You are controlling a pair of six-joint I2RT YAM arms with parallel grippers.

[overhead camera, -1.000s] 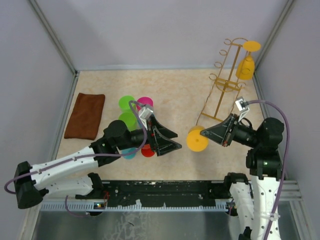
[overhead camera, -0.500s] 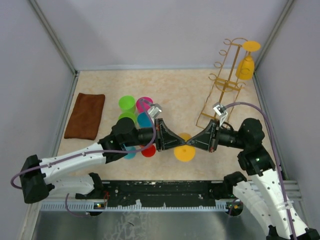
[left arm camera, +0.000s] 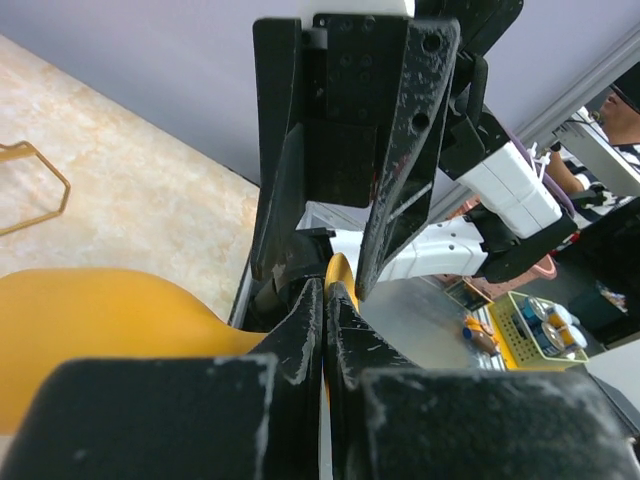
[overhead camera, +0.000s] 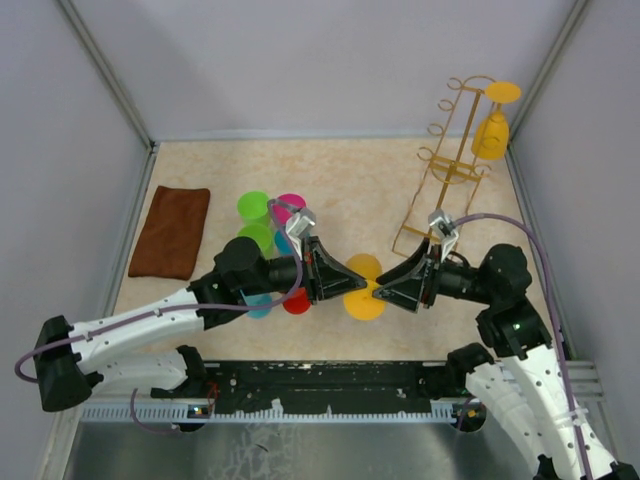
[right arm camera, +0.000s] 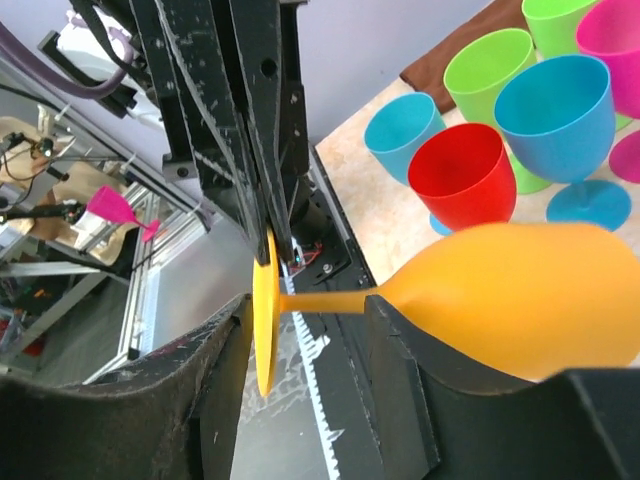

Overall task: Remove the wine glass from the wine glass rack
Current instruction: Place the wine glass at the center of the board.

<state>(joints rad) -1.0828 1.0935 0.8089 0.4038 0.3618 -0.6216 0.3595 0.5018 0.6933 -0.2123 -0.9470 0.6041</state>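
A yellow wine glass (overhead camera: 362, 304) hangs on its side in mid-air between my two grippers, above the table's front middle. My left gripper (overhead camera: 347, 285) is shut on the rim of its foot (left arm camera: 340, 272), and the bowl (left arm camera: 100, 330) bulges at the left of that view. My right gripper (right arm camera: 310, 370) is open, one finger on each side of the foot without pinching it. The wine glass rack (overhead camera: 440, 185), a tall golden wire stand, rises at the back right with another yellow glass (overhead camera: 492, 135) hanging upside down from it.
Several coloured plastic glasses stand left of centre: green (overhead camera: 254, 208), pink (overhead camera: 291, 205), red (right arm camera: 465, 175), blue (right arm camera: 558, 100). A brown cloth (overhead camera: 172, 230) lies at the far left. Grey walls enclose the table on three sides.
The right arm carried the yellow glass leftward to meet the left gripper. The left gripper shut on the foot, and the right gripper then opened off it.
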